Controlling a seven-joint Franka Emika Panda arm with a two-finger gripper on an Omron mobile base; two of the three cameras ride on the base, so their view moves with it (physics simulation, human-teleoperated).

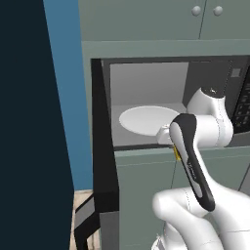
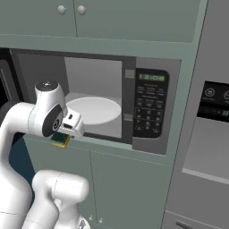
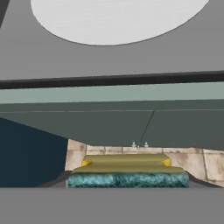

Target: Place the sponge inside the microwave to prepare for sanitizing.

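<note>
Your two-finger gripper [image 2: 61,136] grips the small yellow, dark-topped sponge [image 2: 60,140] at centre-left, just outside the black-fronted microwave [image 2: 152,107]. Lift clear of the sill, then advance over its round white plate [image 2: 96,109].

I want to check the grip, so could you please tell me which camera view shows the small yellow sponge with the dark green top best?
The hand view: the small yellow sponge with the dark green top lies broad and close. The right base view shows a corner under the gripper; the left base view, a yellow sliver behind the arm.

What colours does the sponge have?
The sponge is yellow with a dark green scrubbing layer, clearest in the hand view.
</note>
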